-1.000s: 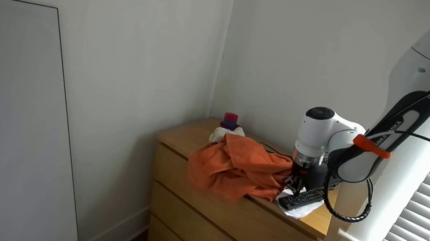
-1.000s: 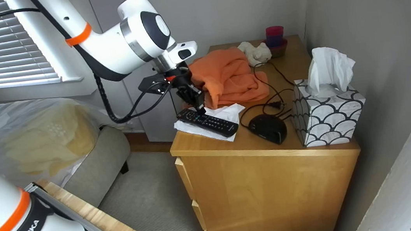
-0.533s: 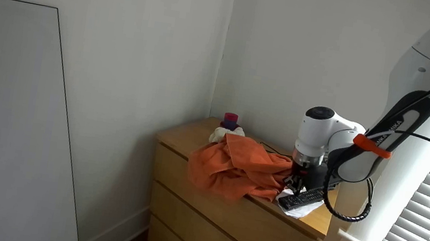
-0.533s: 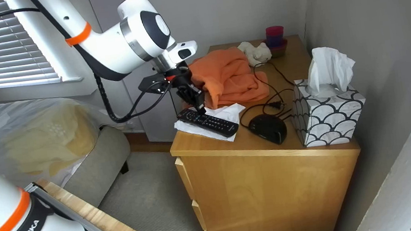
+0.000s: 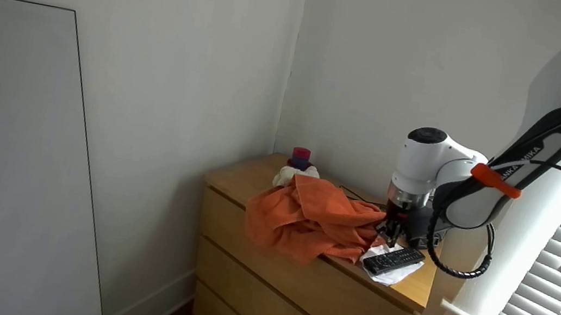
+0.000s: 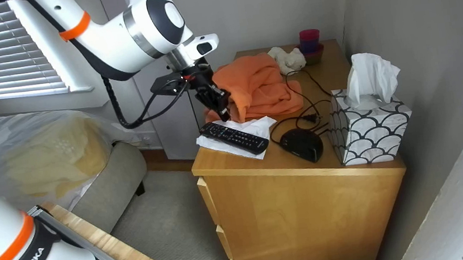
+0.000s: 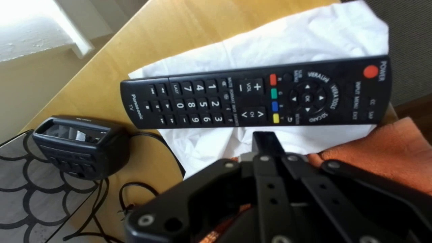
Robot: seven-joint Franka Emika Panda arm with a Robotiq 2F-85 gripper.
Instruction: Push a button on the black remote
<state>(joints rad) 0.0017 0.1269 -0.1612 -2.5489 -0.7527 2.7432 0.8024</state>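
The black remote [image 7: 249,99] lies face up on a crumpled white sheet [image 7: 209,54] in the wrist view, its buttons visible. It also shows in both exterior views, on the dresser corner [image 5: 393,261] [image 6: 234,137]. My gripper [image 7: 265,136] is shut, its fingertips together with nothing between them. In the wrist view the tips appear just below the remote's long edge, near the channel and yellow buttons. In both exterior views the gripper [image 5: 392,242] [image 6: 224,115] hangs above the sheet beside the remote, apart from it.
An orange cloth [image 6: 253,87] is heaped beside the gripper. A black clock-like device [image 6: 302,144] with cables and a patterned tissue box [image 6: 368,131] stand on the dresser [image 6: 303,209]. A stuffed white item [image 6: 287,59] and stacked cups [image 6: 310,41] are at the far end.
The gripper has risen off the remote, where its tips appeared to touch or nearly touch it. The remote has not visibly moved. The gripper stays shut.
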